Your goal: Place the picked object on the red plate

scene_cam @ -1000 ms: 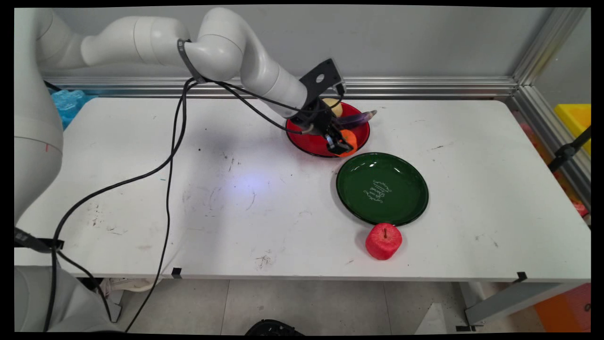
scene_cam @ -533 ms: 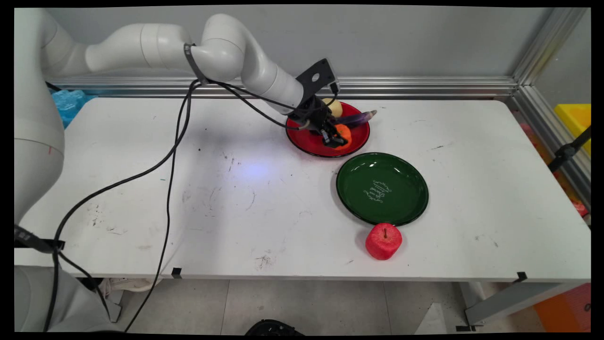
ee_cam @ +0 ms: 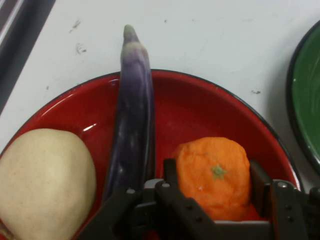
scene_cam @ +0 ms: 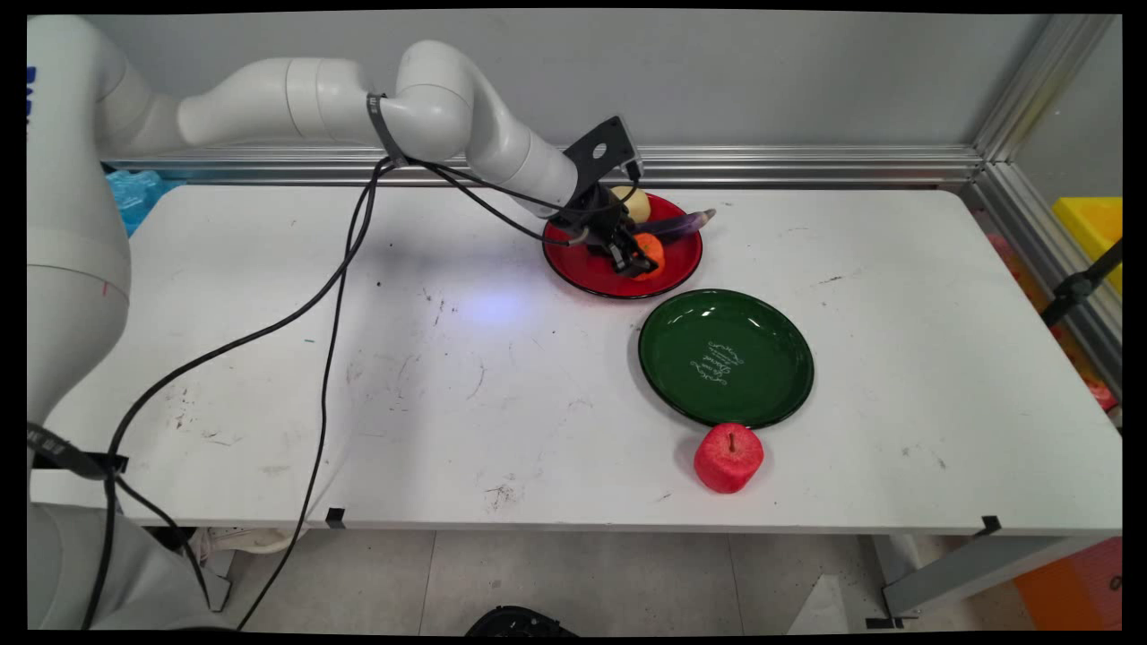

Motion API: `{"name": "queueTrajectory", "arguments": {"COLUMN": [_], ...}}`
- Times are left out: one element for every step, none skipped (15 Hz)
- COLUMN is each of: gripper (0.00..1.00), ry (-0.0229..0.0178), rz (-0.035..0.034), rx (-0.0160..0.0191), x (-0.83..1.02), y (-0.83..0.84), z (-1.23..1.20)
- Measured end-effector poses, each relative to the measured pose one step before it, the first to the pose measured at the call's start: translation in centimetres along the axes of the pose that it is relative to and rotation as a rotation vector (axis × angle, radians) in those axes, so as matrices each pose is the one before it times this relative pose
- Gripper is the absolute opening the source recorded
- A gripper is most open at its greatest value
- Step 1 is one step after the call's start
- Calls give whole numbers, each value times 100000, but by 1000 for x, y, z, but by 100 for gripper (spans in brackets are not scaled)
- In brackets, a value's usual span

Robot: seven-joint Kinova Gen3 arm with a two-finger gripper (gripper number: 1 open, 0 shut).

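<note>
Two fingers (ee_cam: 171,175) of my gripper (ee_cam: 215,187) hug the orange (ee_cam: 214,170), one each side, on the red plate (ee_cam: 200,107) | risk: I think the soft orange could squish or bump the purple eggplant (ee_cam: 131,125) at 9 o'clock | pale fruit (ee_cam: 42,182) farther at 9 | green plate (scene_cam: 726,356) at 3 o'clock in hand view

hand (ee_cam: 215,187): its two black fingers (ee_cam: 260,187) press either side of the orange
orange (ee_cam: 214,175): on the red plate, green stem mark facing the camera
red plate (ee_cam: 200,107): on the white worktop (ee_cam: 210,35)
eggplant (ee_cam: 132,120): long, purple, just beside the orange
pale fruit (ee_cam: 42,182): on the plate's left
green plate (ee_cam: 306,95): at right edge
</note>
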Motion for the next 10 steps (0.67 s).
{"name": "queueTrajectory", "arguments": {"gripper": [0, 0, 0, 0, 0, 100, 100, 100, 100, 100], "ry": [-6, 12, 4, 64, 69, 90, 146, 127, 106, 203], "rz": [30, 4, 29, -1, -34, 9, -31, 21, 63, 78], "rx": [7, 20, 21, 21, 18, -5, -8, 18, 42, 123], "x": [-64, -97, -61, -82, -70, -56, -34, -9, 22, 100], "y": [-81, -116, -74, -114, -94, -104, -93, -84, -97, -116], "z": [143, 208, 130, 213, 166, 188, 148, 107, 101, 29]}}
